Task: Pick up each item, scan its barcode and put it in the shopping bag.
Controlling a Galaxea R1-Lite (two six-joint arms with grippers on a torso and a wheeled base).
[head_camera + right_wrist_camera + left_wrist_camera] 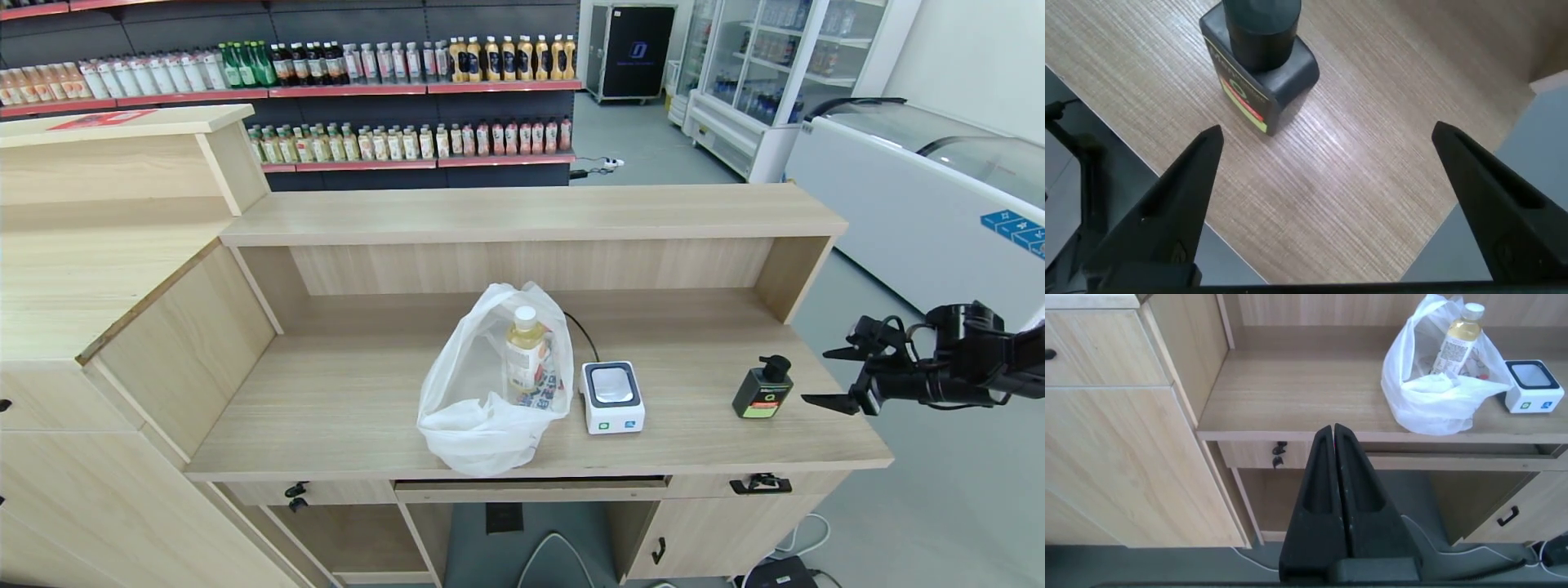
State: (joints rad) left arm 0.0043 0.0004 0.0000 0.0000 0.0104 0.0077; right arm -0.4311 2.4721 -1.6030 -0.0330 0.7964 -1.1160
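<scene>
Hovering right gripper, spread wide, beside dark bottle

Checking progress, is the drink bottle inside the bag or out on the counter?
Inside. The bottle stands upright within the white bag, plastic wrapped around it.

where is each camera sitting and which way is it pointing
Head view: on the robot's head, facing forward and down at the counter with bag, scanner and black bottle; the right gripper shows, open.
Left wrist view: on the left wrist, raised before the counter, facing its front edge; the left gripper shows, shut.
Right wrist view: on the right wrist, looking down at the black bottle past its open gripper.
Shared: head and left wrist views both show bag and scanner.
</scene>
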